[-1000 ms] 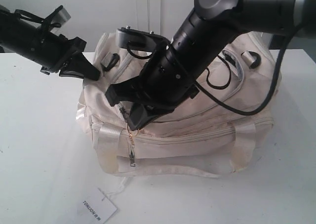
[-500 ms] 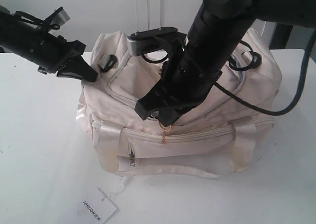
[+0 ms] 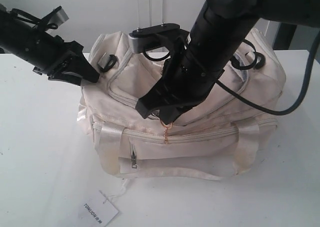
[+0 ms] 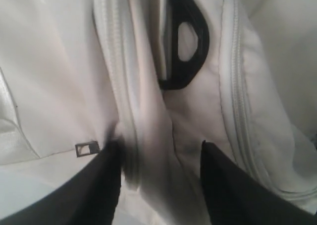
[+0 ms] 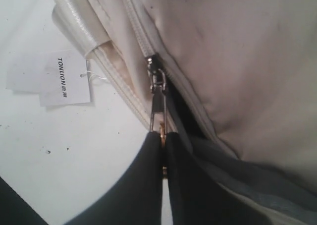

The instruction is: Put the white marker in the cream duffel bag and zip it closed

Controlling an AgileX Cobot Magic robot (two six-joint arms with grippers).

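The cream duffel bag [image 3: 200, 147] lies on its side on the white table. My right gripper [image 3: 162, 121] hangs over the bag's front zip, shut on the gold zipper pull [image 5: 157, 103]. In the right wrist view the zip is joined on the far side of the slider, and dark grey lining [image 5: 223, 170] shows beside my right gripper [image 5: 163, 136]. My left gripper [image 3: 92, 77] presses into the bag's left end. A raised fold of cream fabric [image 4: 153, 136] is pinched in my left gripper [image 4: 161, 148]. The white marker is out of view.
A white paper tag [image 3: 97, 213] printed with black letters lies on the table [image 3: 40, 152] in front of the bag, tied on by a thread. A black strap ring [image 4: 183, 46] sits just beyond the left fingers. A second, short zip [image 3: 133, 154] runs down the front pocket.
My right gripper has drawn the gold pull rightward along the front zip, from near the bag's left strap to about its middle. The left gripper has stayed at the bag's end.
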